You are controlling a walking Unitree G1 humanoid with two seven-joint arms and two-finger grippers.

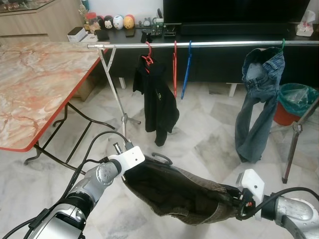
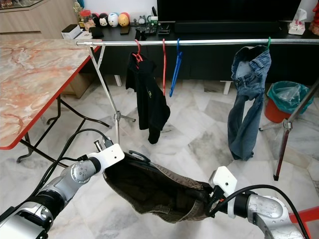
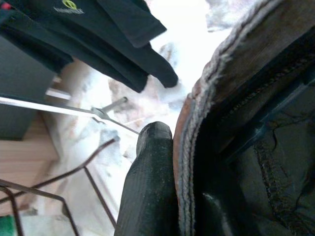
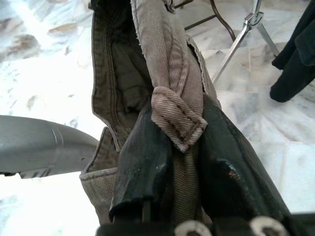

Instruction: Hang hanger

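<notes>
Brown trousers (image 1: 174, 191) on a dark hanger are stretched low between my two grippers, above the floor. The hanger's hook (image 1: 162, 158) sticks up near the left end of the waistband. My left gripper (image 1: 130, 172) is shut on that end, and one of its fingers (image 3: 150, 187) presses against the seam. My right gripper (image 4: 179, 147) is shut on the other end, with fabric bunched between both fingers. The metal rail (image 1: 214, 44) runs across well above and beyond the trousers.
On the rail hang a black garment (image 1: 157, 97) on a red hanger, a bare red hanger (image 1: 175, 69), a blue hanger (image 1: 187, 69) and jeans (image 1: 259, 99); bare rail lies between the last two. A marble table (image 1: 30, 89) stands left, a bin (image 1: 294, 102) right.
</notes>
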